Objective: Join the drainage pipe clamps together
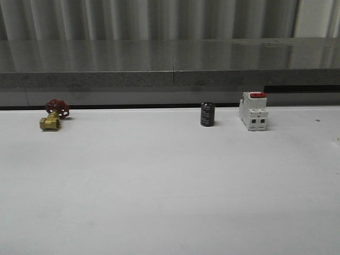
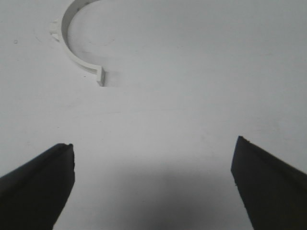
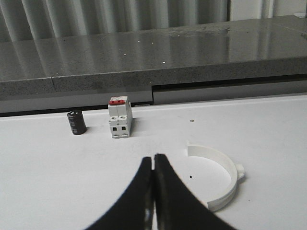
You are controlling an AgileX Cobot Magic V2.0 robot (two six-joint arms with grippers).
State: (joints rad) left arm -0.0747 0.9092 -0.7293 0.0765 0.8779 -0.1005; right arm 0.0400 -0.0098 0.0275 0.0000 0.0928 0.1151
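Observation:
One white drainage pipe clamp half [image 2: 72, 52] lies flat on the white table in the left wrist view, its tabbed end nearest my left gripper [image 2: 152, 151]. That gripper hangs above bare table short of the clamp, its black fingers [image 2: 45, 172] wide open and empty. In the right wrist view the other clamp half [image 3: 221, 178] lies flat on the table beside my right gripper [image 3: 153, 157]. The right gripper is shut with nothing between its fingers.
A black cylinder [image 1: 207, 114] and a white boxy switch with a red top [image 1: 253, 110] stand at the table's back edge. A brass valve with a red handle [image 1: 53, 115] sits at the back left. A grey ledge [image 1: 170, 64] runs behind the table.

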